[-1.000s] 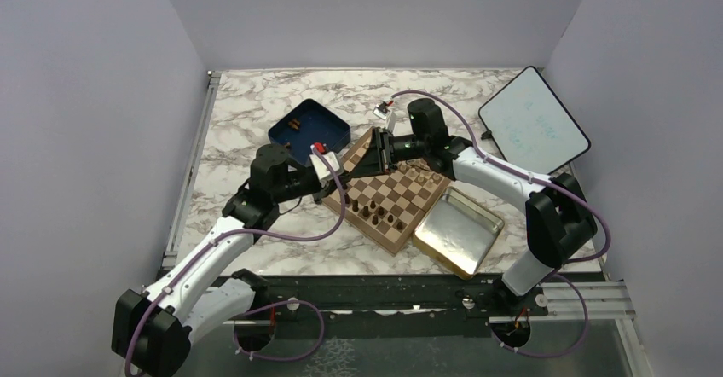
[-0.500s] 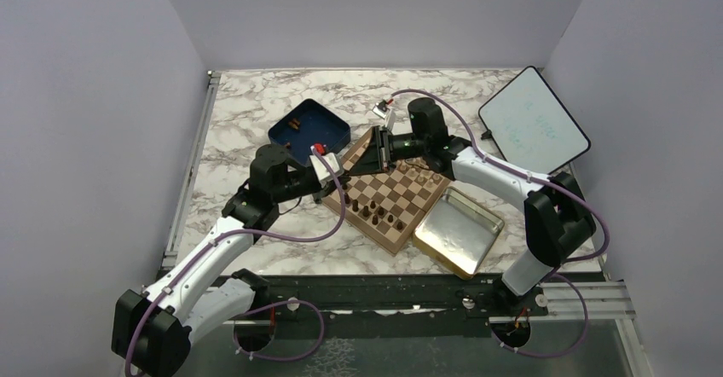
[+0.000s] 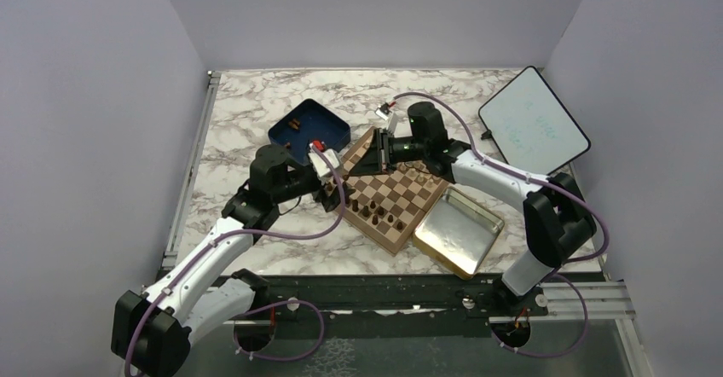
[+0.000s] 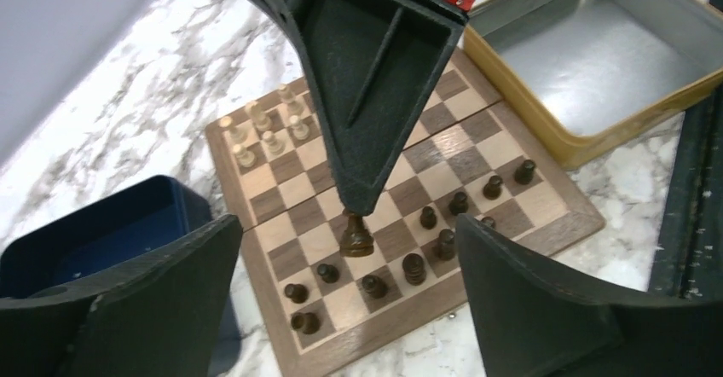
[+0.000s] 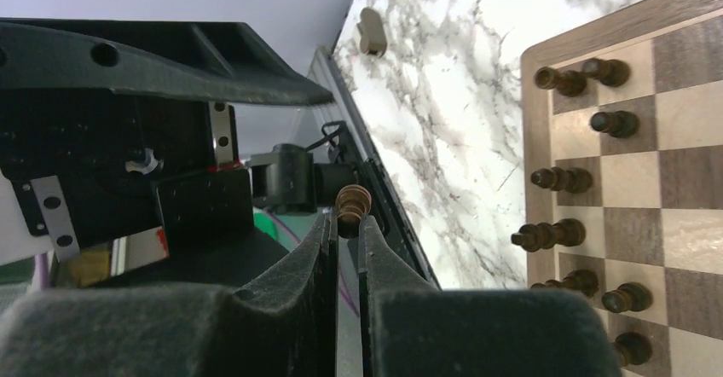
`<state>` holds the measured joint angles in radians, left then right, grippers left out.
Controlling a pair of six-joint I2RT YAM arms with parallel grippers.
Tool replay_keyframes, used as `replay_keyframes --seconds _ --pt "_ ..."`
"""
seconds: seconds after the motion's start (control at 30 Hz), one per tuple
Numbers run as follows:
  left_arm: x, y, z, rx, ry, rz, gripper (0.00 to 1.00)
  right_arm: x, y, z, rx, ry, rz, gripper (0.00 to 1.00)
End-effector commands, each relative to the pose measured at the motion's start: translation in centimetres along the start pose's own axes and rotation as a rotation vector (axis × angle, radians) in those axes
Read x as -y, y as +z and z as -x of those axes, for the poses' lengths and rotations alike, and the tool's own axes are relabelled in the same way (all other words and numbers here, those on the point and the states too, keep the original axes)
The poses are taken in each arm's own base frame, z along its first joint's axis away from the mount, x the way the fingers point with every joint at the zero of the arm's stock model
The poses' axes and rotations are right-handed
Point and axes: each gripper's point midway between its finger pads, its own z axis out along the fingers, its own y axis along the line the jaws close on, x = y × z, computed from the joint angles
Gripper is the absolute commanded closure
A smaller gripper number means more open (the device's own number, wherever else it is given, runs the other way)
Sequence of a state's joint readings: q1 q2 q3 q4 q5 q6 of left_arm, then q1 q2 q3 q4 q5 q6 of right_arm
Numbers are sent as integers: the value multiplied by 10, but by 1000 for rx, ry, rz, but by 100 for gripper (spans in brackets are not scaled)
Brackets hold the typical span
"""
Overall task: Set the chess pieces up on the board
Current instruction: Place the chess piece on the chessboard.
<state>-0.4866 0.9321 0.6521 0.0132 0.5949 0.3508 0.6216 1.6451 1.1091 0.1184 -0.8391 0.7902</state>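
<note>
Right hand [image 3: 358, 159], in the top view, reaches over the left part of the board [image 3: 401, 200], my left hand [image 3: 331, 186] just beside that edge

Left wrist view: left hand [image 4: 347, 253] spread wide, empty; the right's tips pinch a dark chess piece [image 4: 356, 235] nearly level, base towards my left hand, high above the board

Right wrist view: right hand [image 5: 348, 223] pressed onto the chess piece [image 5: 352, 204], so lowering it looks like the right arm's job
</note>
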Motion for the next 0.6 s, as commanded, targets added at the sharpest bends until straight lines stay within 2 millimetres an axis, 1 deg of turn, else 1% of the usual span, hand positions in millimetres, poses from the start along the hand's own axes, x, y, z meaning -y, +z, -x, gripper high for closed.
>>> replay_keyframes --seconds 0.0,0.1,0.17,0.23,0.3,0.4,0.47,0.57 --pt "-14 -7 5 -1 -27 107 1 5 -9 20 108 -69 -112 91" --pt "-22 -11 3 -20 -67 171 1 15 -16 29 155 -100 -199 91" --pt "-27 -14 3 -22 -95 208 1 22 -19 30 164 -106 -248 91" --pt "-31 -17 -1 -42 -147 249 1 29 -21 32 167 -116 -293 91" --pt "-39 -21 -3 -58 -212 316 1 37 -24 35 172 -123 -349 91" --pt "-61 -30 -14 -108 -373 487 1 46 -28 41 180 -142 -421 92" --pt "-71 -34 -22 -147 -454 543 1 52 -32 45 183 -155 -466 91" --pt "-84 -43 -41 -199 -593 589 1 57 -35 48 184 -172 -522 91"
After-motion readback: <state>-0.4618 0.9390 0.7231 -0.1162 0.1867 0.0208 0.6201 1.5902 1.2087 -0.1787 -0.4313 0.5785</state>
